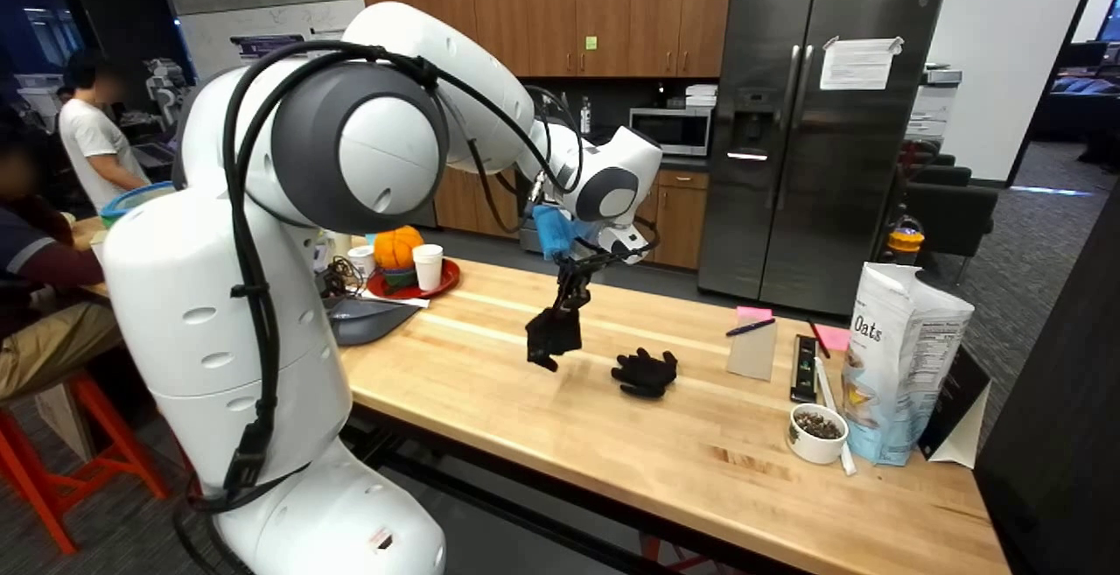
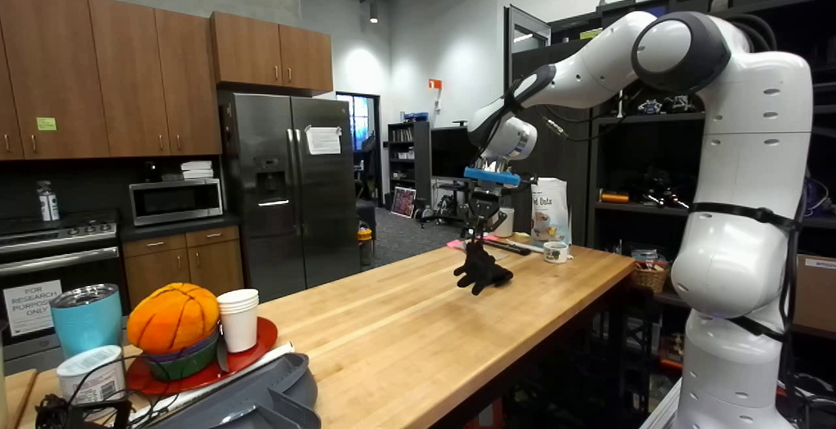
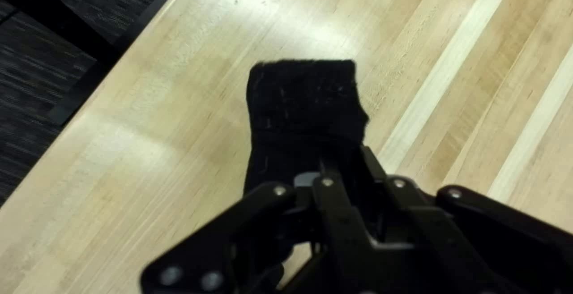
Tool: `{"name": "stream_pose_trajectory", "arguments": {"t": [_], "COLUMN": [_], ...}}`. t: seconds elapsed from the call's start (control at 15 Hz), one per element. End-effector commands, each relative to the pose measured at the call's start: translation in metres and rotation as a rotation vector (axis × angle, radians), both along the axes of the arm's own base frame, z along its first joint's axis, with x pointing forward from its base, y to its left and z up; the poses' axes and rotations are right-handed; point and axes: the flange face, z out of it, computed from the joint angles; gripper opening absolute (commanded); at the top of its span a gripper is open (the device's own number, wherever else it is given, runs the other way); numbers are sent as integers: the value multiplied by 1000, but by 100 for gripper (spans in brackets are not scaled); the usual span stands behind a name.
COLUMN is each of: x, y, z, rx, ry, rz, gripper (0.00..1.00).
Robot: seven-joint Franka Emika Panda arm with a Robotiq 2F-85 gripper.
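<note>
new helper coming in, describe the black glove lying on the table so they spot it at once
Find the dark fridge, then the long wooden table in front of it. On it, between the gripper and the oats bag, lies a splayed black glove. Unlike the similar glove hanging from the gripper, it rests on the table.

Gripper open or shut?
Shut on a black glove: in an exterior view, it hangs from the gripper.
</note>
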Motion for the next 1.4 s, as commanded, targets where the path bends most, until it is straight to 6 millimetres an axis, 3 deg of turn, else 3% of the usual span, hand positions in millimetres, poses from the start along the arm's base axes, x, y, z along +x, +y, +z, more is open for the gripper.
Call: {"name": "stream_pose_trajectory", "arguments": {"t": [0.0,0.53,1.0,1.33], "x": [0,-9,-6,-8], "y": [1,7,0,-14], "z": [1,-6,-31,-42], "rx": [7,17,56,75], "ry": [2,48,158,230], "rz": [-9,-10,-43,-159], "gripper": [50,100,100,100]}}
